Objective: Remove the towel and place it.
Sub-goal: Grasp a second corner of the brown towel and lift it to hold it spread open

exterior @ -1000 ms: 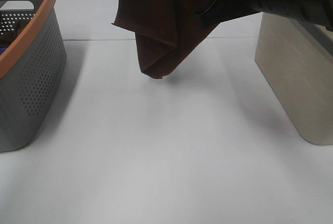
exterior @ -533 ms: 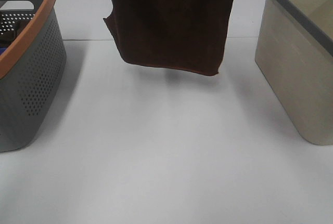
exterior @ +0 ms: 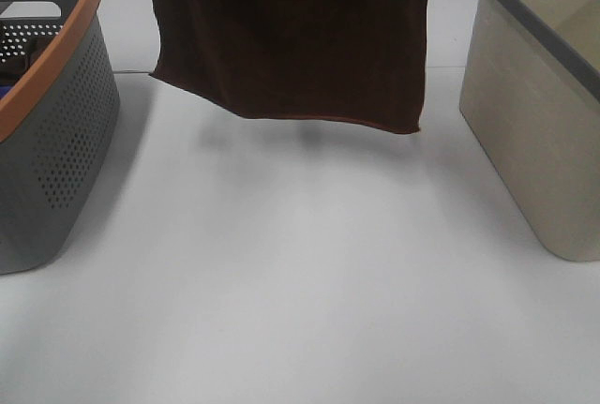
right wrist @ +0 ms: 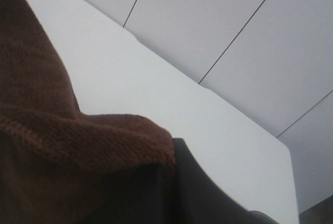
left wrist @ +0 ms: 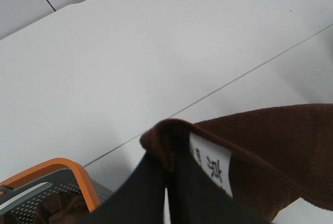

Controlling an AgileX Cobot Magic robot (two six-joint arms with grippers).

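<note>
Clamped tight in left hand (left wrist: 167, 174): one top corner of towel (exterior: 291, 38), beside white tag (left wrist: 210, 164) (print unreadable). Opposite corner bunched over right hand (right wrist: 176, 169), gripped there too. Hanging spread flat above table (exterior: 300, 282), clear of it, between grey orange-rimmed basket (exterior: 56, 142) and beige basket (exterior: 534, 142). Dark brown, fuzzy pile, lower hem slanting.

Bare table (exterior: 300, 282) lies between grey basket (exterior: 56, 142) and beige bin (exterior: 525, 142), beneath the hanging towel (exterior: 291, 38)
</note>
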